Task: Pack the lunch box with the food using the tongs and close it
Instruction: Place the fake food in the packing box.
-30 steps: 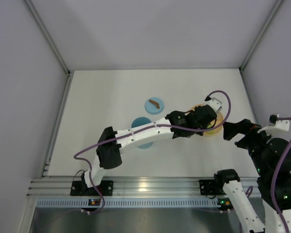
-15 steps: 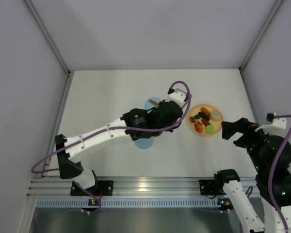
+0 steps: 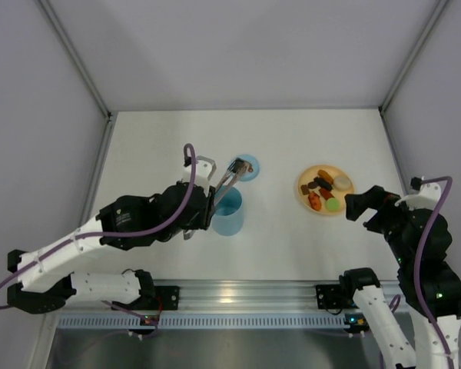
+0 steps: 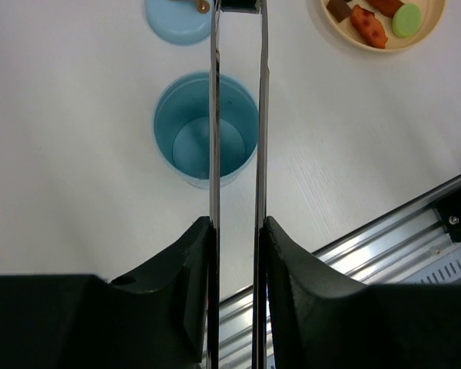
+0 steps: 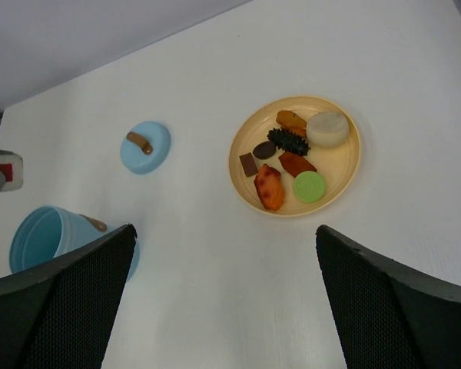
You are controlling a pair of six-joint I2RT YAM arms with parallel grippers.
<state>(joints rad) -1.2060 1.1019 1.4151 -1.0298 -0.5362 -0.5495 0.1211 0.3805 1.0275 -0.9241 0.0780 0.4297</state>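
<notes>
Tongs (image 4: 260, 115), thin, springy and likely slippery, sit clamped across both arms in left gripper (image 4: 237, 231); right gripper (image 5: 224, 254) gapes empty

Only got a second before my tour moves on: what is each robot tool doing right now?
Left tool: closed on the tongs.
Right tool: open, holding nothing.
</notes>
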